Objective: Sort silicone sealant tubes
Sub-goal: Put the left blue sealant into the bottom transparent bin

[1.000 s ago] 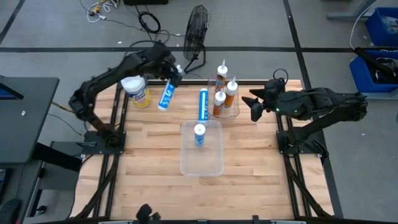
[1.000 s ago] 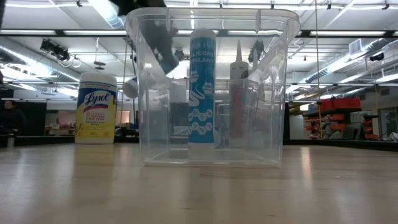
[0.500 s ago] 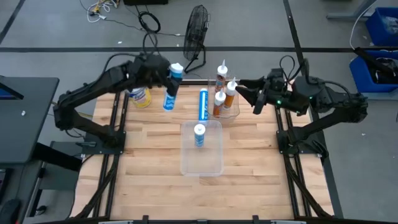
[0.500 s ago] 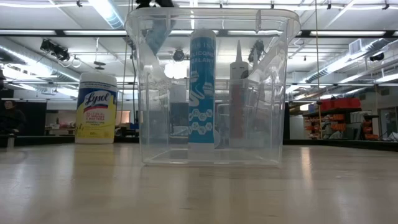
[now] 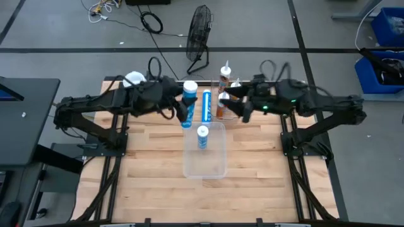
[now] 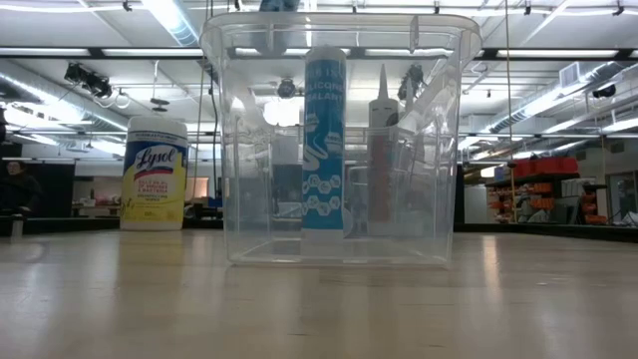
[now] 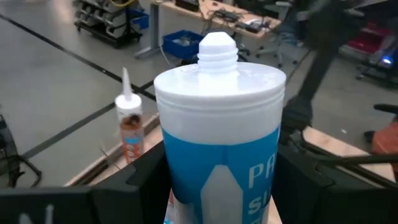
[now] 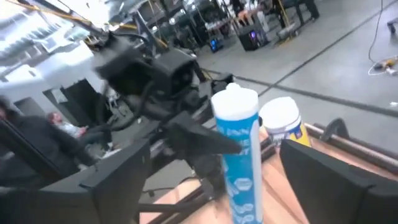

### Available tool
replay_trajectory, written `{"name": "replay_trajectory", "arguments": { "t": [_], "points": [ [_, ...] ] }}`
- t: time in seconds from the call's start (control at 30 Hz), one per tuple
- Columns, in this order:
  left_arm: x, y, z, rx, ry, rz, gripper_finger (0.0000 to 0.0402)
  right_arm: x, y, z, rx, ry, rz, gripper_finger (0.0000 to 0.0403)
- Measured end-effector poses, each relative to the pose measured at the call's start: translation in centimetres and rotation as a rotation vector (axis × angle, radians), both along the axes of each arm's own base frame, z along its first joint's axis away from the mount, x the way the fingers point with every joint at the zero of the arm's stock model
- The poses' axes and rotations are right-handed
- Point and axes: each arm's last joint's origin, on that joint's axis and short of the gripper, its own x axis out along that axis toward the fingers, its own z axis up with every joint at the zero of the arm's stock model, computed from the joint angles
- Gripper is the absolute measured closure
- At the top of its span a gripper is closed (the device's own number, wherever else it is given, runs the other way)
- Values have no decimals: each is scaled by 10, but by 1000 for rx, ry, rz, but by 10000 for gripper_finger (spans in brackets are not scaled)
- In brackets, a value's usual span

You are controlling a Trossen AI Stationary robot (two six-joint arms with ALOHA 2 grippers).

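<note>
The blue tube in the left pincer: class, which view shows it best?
The left wrist view: the blue tube fills it, white cap up, between the left pincer's fingers. The high view shows it small, by the clear bin; the right wrist view shows it upright, farther off.

I see one tube (image 5: 202, 136) standing in the near bin (image 5: 205, 165) at the counter's (image 5: 151, 183) middle. Behind it another tube (image 5: 206, 105) lies flat. Right of that, the far bin (image 5: 235, 115) holds three upright tubes (image 5: 222, 104). The canister (image 5: 133, 79) stands far left.
</note>
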Motion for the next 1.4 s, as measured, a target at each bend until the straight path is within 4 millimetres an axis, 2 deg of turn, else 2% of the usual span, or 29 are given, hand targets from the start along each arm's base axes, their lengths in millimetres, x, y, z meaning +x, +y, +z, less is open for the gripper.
{"name": "replay_trajectory", "arguments": {
  "t": [0.1, 0.2, 0.37, 0.5, 0.6, 1.0, 1.4],
  "points": [
    [0, -14, 0, -3, 0, -36, 179, 23, 3, -12, -5, 23, 20, 12],
    [0, -23, -1, 14, 12, -75, 179, 47, 7, -22, -71, 20, 30, 4],
    [-2, -34, -1, 22, 26, -119, 179, 78, 13, -34, -115, -33, 43, 12],
    [-4, -42, -2, 18, 34, -150, 179, 91, 18, -42, -158, -41, 35, 22],
    [-4, -47, -2, 35, 39, -177, 179, 96, 18, -48, -156, -18, 28, 28],
    [-4, -50, 1, 35, 7, -209, 179, 97, 20, -49, -169, -23, 22, 52],
    [-2, -50, 4, 41, -20, -230, 179, 99, 14, -46, -140, -65, 37, 115]
  ]
}}
